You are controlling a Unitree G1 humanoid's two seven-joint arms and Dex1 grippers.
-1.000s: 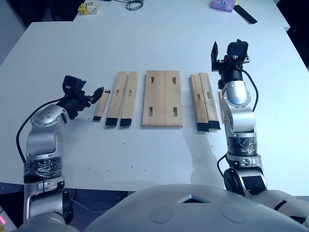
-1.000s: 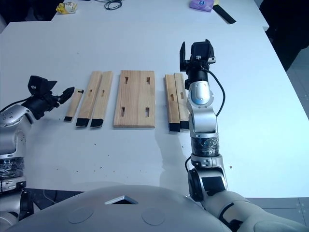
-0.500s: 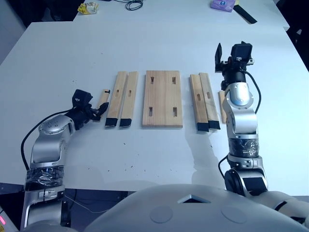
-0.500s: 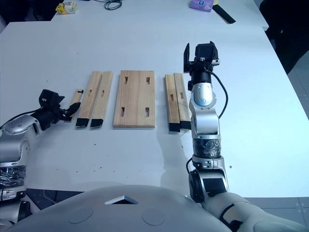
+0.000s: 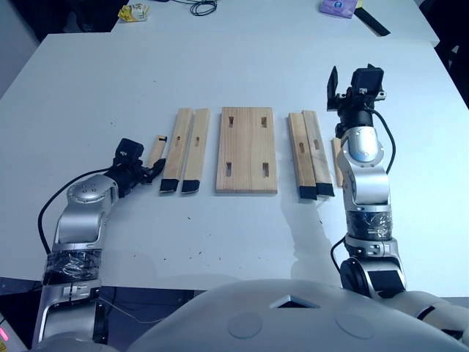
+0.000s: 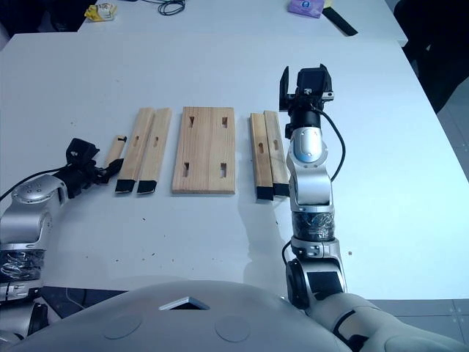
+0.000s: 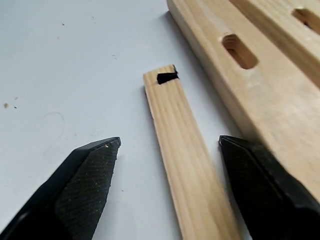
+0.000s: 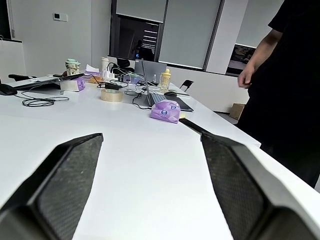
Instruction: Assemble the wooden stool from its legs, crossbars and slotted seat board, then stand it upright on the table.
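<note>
Judging progress, I see nothing joined: legs (image 5: 185, 150) loose beside the seat board (image 5: 246, 149), left claw (image 7: 170, 141) apart astride a crossbar (image 7: 187, 170), right claw (image 8: 150, 140) apart, empty.

The seat board (image 5: 246, 149) is pale, unvarnished wood, matt, with visible grain and 4 slots cut in it. The 4 legs (image 5: 176, 147) look the same bare wood — their near ends coated matt black. The short crossbar (image 7: 185, 165) shows fine straight grain, sanded smooth. The table (image 5: 220, 73) is smooth white with a faint sheen. The left gripper (image 7: 170, 144) and right gripper (image 8: 151, 137) carry black pads (image 7: 85, 185) with a fine grid-like texture — matt, seemingly rubber or plastic
</note>
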